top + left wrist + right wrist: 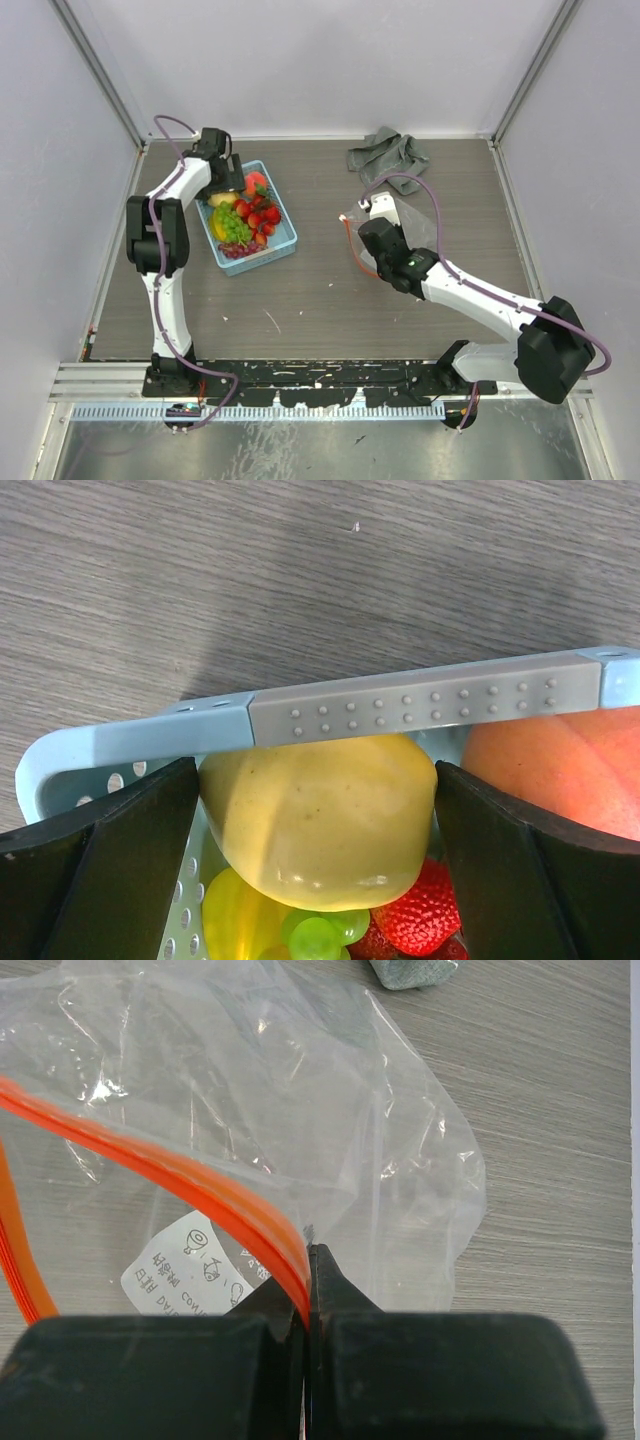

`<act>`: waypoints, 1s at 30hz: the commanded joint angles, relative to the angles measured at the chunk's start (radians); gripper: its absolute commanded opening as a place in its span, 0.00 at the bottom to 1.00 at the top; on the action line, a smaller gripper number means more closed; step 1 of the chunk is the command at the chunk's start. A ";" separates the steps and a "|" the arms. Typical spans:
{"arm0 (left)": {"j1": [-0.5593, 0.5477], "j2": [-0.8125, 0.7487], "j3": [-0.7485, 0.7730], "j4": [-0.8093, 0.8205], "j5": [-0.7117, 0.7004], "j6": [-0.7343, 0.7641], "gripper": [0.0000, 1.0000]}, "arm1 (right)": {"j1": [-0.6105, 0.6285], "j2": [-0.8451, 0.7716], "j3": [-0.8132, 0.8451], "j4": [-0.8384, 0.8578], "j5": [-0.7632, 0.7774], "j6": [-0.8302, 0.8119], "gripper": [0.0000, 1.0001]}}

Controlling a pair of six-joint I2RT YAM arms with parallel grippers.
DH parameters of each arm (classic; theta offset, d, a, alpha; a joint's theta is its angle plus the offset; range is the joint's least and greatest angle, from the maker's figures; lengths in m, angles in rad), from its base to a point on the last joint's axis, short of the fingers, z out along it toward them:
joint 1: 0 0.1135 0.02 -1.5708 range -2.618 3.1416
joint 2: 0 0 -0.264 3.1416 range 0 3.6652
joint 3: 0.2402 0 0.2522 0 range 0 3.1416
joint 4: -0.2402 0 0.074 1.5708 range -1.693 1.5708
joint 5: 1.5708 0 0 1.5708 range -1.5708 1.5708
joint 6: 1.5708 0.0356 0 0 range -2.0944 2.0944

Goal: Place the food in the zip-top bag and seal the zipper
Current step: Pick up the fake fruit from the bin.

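The food lies in a light blue basket point(288, 243): a yellow lemon point(320, 820), an orange-red peach point(560, 770), strawberries point(264, 215) and green grapes point(232, 226). My left gripper point(228, 186) reaches into the basket's far end, and its two fingers stand open on both sides of the lemon in the left wrist view point(317, 772). The clear zip-top bag point(415, 225) is partly raised right of centre. My right gripper point(371, 212) is shut on the bag's red-orange zipper point(170, 1160) at the mouth edge, as the right wrist view point(308, 1252) shows.
A grey cloth point(386, 152) lies crumpled at the back, just beyond the bag. The basket's grey studded bar point(420, 700) crosses right above the lemon. White walls close the table on three sides.
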 commanded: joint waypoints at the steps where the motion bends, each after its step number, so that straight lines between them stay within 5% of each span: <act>1: 0.008 0.048 0.029 -0.010 0.041 0.014 0.98 | -0.002 -0.001 0.017 0.044 -0.004 -0.009 0.00; 12: 0.015 0.064 0.053 -0.062 0.129 -0.028 1.00 | -0.001 -0.002 0.017 0.047 -0.015 -0.009 0.00; 30: 0.037 -0.115 -0.032 0.025 0.307 -0.192 0.82 | -0.002 -0.019 0.012 0.048 -0.014 -0.008 0.00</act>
